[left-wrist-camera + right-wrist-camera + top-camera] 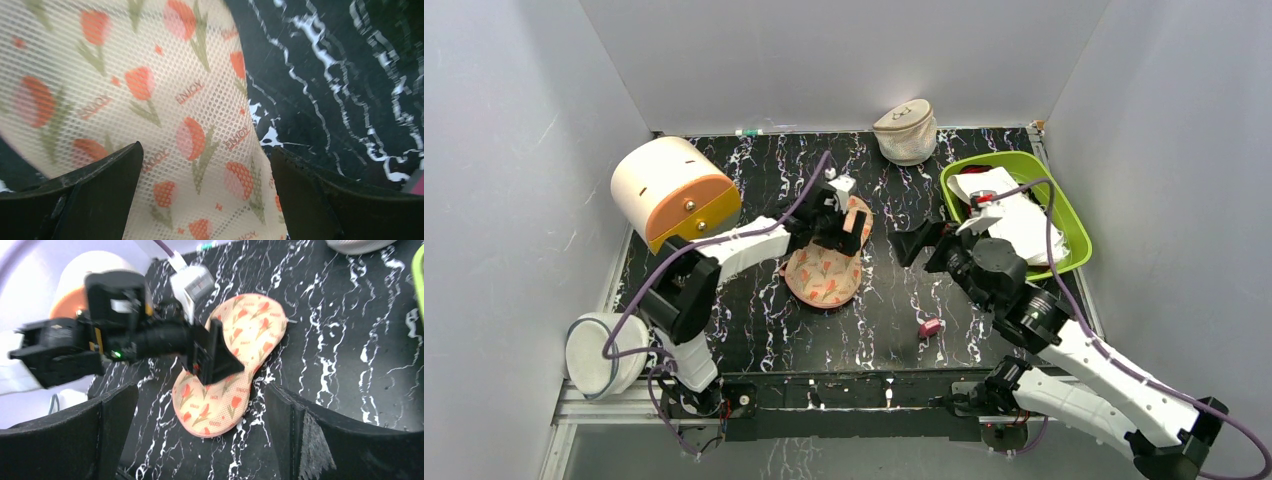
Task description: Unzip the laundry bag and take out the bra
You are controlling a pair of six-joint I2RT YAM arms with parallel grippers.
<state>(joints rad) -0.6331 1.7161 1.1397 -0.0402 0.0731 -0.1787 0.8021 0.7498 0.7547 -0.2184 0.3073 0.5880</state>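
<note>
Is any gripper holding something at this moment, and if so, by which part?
Nothing is held. The left gripper stands open over the laundry bag, not closed on it. The right gripper is open too, away from the bag.

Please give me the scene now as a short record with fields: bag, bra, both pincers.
laundry bag: flat on the table, looks closed
bra: not visible
left pincer: open, over the bag, gripping nothing
right pincer: open, apart from the bag, empty
other: beige mesh pouch at back; green bin at right
</note>
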